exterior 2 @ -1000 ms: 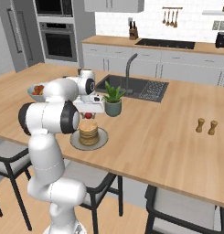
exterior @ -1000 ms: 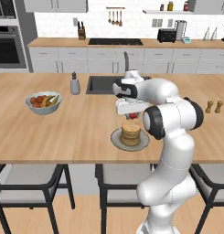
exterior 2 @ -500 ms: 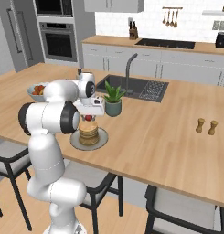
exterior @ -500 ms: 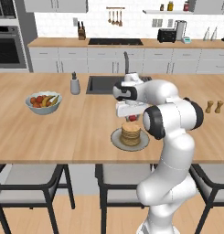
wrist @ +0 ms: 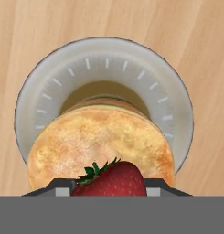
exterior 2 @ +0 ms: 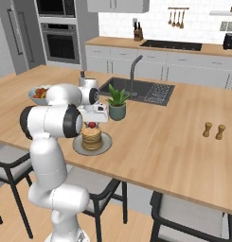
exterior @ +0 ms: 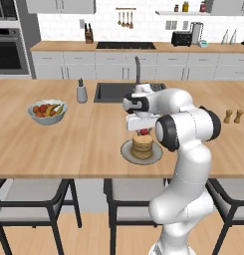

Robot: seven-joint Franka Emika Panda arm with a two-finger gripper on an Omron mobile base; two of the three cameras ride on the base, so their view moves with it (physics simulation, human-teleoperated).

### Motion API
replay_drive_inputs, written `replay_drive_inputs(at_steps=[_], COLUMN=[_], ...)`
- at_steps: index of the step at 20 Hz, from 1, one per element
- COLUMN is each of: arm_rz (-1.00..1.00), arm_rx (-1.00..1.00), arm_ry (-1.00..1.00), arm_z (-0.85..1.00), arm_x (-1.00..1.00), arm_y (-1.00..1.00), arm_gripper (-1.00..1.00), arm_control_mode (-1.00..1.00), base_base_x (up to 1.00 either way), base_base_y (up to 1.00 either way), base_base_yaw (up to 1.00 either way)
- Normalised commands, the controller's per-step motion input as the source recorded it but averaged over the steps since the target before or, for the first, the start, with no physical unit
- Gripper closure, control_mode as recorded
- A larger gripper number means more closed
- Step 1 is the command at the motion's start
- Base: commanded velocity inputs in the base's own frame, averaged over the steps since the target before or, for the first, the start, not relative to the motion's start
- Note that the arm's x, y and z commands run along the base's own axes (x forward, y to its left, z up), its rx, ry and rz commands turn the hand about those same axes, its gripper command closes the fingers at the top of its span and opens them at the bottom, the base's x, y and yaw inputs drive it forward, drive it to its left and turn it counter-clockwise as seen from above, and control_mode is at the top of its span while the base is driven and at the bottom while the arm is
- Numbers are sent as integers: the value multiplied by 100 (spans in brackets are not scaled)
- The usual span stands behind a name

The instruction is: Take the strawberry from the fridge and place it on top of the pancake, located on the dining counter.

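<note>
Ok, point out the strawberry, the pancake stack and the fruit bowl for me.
strawberry [wrist: 111,179]: hand view, on its red flesh below the green leaves.
pancake [exterior: 142,144]: left base view, on the side of the stack.
fruit bowl [exterior: 46,118]: left base view, on its grey outer wall.

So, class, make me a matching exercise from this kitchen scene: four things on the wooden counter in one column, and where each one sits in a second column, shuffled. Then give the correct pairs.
Column one:
1. strawberry
2. pancake
3. fruit bowl
4. potted plant

Column two:
A. beside the dark sink
B. on a round grey plate
C. held in the gripper, just above the stack
D. far to the left on the dining counter in the left base view

Pairs: 1-C, 2-B, 3-D, 4-A
</note>
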Motion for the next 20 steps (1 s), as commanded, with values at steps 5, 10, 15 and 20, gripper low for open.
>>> replay_drive_inputs(at_steps=[5,10,15,20], arm_rz=[0,0,0,0], arm_rx=[0,0,-2,0], arm_ry=[0,0,0,0], arm_z=[-17,-21,-26,-18], arm_x=[0,-4,-19,-11], arm_y=[0,0,0,0], arm_gripper=[100,100,-100,-100], arm_control_mode=[-100,-100,-100,-100], base_base_x=[0,0,0,0], base_base_y=[0,0,0,0], base_base_yaw=[0,0,0,0])
